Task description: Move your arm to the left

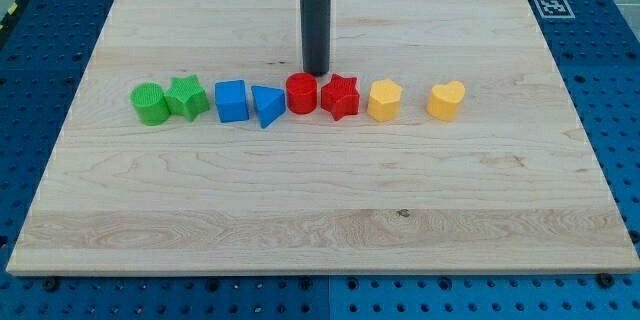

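Observation:
My tip [316,71] stands on the wooden board just above the gap between the red cylinder [301,93] and the red star [340,96], close to both. A row of blocks runs across the board's middle: green cylinder [150,103], green star [186,97], blue cube [231,101], blue triangular block [266,106], the two red blocks, yellow hexagonal block [384,100], and a yellow heart-like block [446,100] set a little apart at the view's right.
The wooden board [320,220] lies on a blue perforated table [30,70]. A fiducial marker [552,5] sits past the board's top right corner. The rod's upper part leaves the view at the top.

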